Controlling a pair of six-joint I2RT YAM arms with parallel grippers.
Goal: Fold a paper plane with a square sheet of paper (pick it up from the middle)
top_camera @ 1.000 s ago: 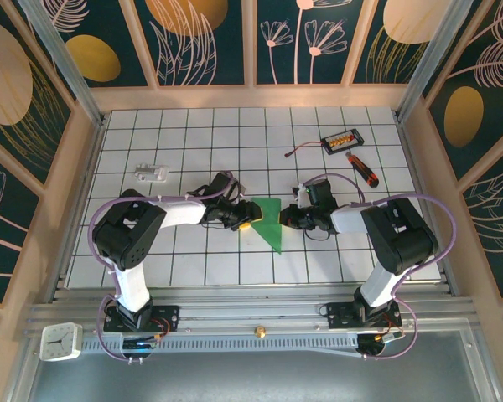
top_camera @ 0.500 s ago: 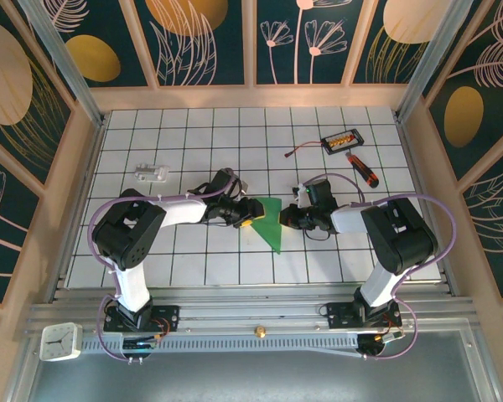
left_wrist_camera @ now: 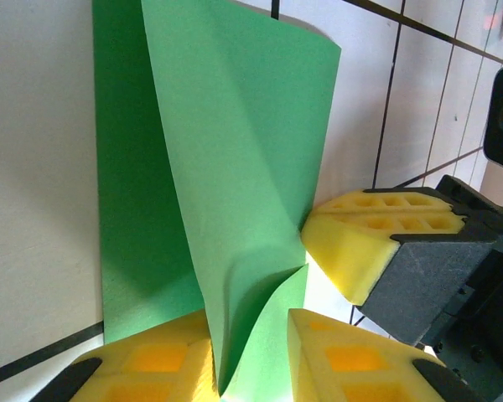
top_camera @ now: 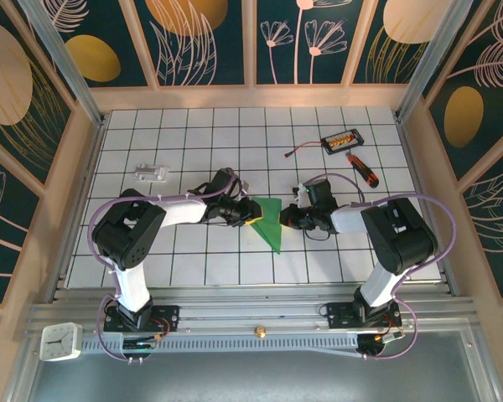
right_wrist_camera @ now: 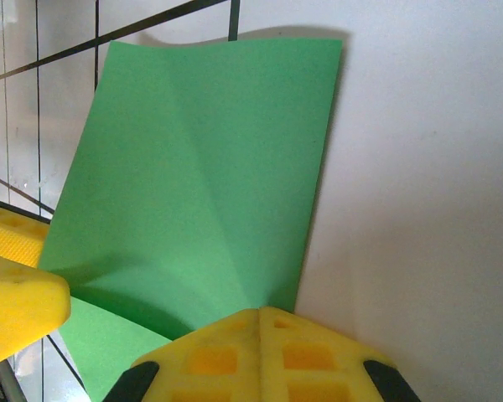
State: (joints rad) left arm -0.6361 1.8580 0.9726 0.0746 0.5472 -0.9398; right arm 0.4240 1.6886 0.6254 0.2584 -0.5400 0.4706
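Square sheet of paper (top_camera: 269, 222), creased to a green wedge.

Top view: I find it at frame centre, tip toward the lower edge. Its long axis crosses the line between left gripper (top_camera: 250, 219) and right gripper (top_camera: 290, 219), one at each side.

Left wrist view: raised fold (left_wrist_camera: 235, 167) stands between my left pads (left_wrist_camera: 142, 373); jaws apart, nothing pinched yet.

Right wrist view: right jaws clenched on the sheet's right edge, by my judgement.

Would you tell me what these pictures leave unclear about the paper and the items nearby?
Top view: paper edges hidden under both arms' jaws; black box contents too small.
Left wrist: paper's near end cut off by the bottom edge, between the left jaws.
Right wrist: part of paper's edge hidden inside the shut right jaws.
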